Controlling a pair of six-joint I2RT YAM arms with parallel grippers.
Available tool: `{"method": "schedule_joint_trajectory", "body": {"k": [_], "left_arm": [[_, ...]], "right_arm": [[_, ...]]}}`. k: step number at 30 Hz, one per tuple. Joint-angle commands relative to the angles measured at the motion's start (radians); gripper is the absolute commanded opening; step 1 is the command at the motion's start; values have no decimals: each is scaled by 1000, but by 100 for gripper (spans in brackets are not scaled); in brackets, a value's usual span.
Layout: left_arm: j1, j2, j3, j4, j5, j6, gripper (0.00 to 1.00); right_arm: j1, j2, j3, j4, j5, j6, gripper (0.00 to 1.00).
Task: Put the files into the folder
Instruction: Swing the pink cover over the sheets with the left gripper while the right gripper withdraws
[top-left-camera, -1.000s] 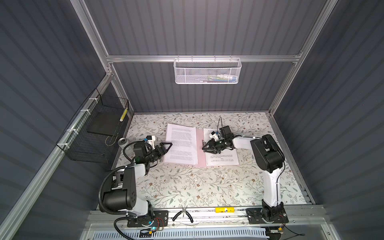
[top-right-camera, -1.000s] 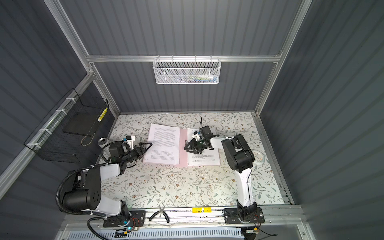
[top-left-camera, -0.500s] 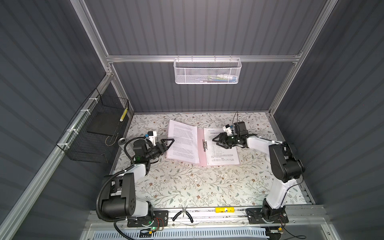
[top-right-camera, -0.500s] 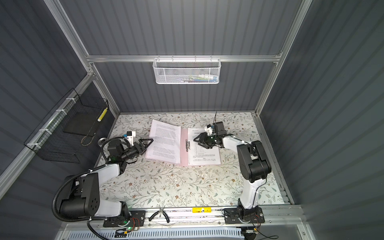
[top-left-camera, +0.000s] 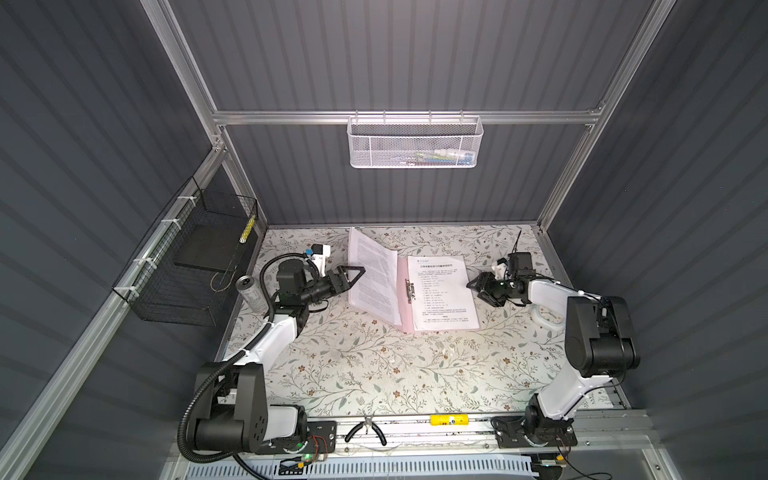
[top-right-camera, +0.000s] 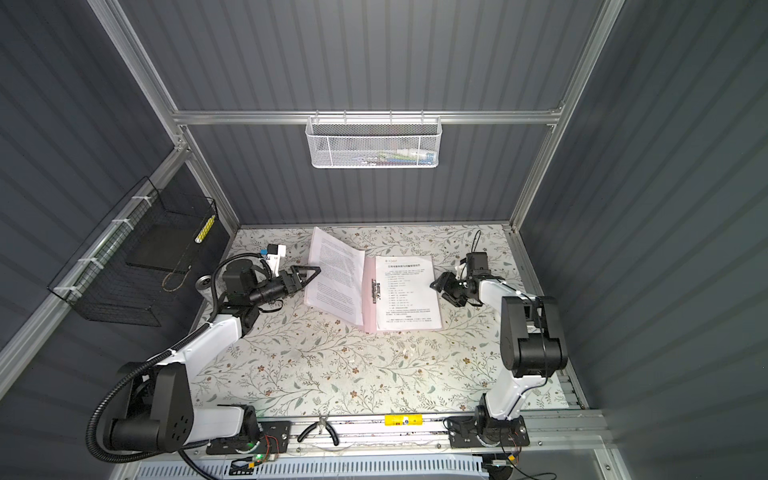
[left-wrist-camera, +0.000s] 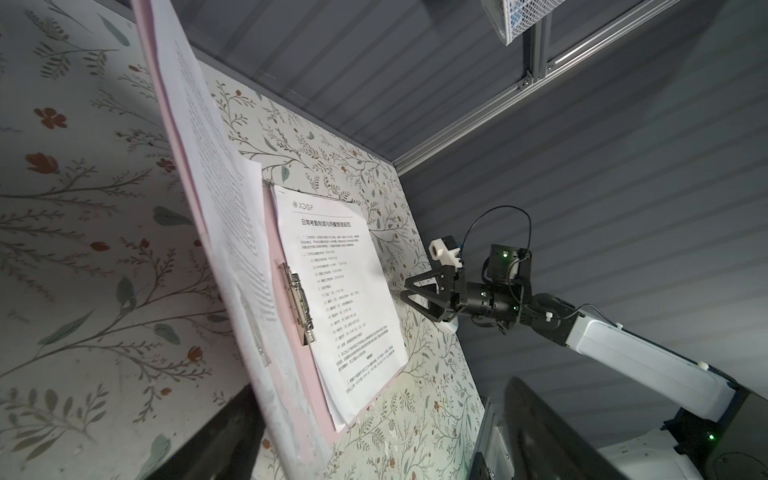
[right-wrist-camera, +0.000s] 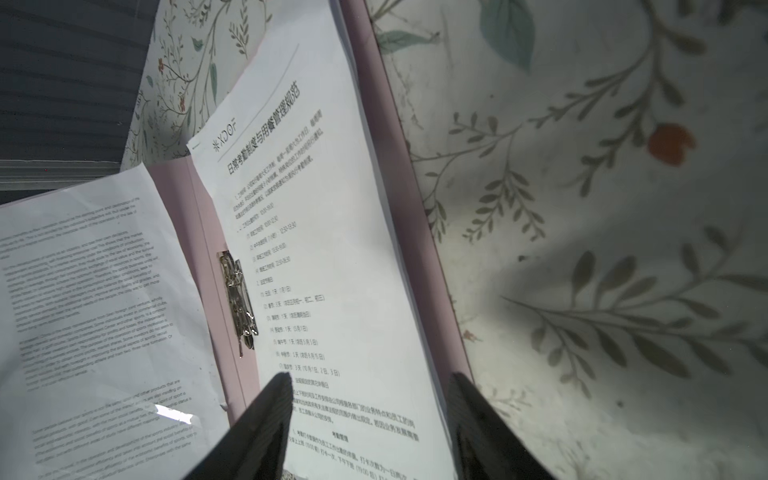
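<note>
Left gripper (top-left-camera: 352, 276) stands with its jaws spread wide at the left edge of the folder (top-left-camera: 407, 316), gripping nothing. The folder's left leaf leans up off the table (top-left-camera: 374, 374), seemingly propped on one finger. Right gripper (top-left-camera: 478, 289) hovers just right of the folder's right leaf, jaws likewise apart and empty. The folder lies open in the far middle of the table. The files (top-left-camera: 442, 291) lie flat on its right leaf, with one more sheet (top-left-camera: 372, 282) on the tilted left leaf.

The step looks like closing the cover. To do it well, push from under the leaf's left edge and swing it rightward over the spine in one smooth arc, so the loose sheet falls with the leaf instead of sliding out. The right gripper should either stand clear of the right leaf or press the files' right edge lightly until the cover comes down.

Where finger meets leaf is covered by the leaf in both top views and blurred in the left wrist view. The clip (right-wrist-camera: 239, 299) pinches the files' left edge, but how many sheets there are cannot be told.
</note>
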Motion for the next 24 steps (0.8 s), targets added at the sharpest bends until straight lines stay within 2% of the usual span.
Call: {"method": "schedule_joint_trajectory", "body": {"k": [1,11,20,24], "left_arm": [[-36,7,50,-19,-4,7,90],[-165,51,180,-33,-71,16,90],[-280,228,355,-15,-80,22,90],[-349,332,437,36,-87,-12,90]], "right_arm": [[-5,28,-27,35,-23,11,62],[-24,44,-128,178,-79,77,62],[-33,63,-192,290,-135,140,63],[-37,71,-206,318,-154,158,63]]}}
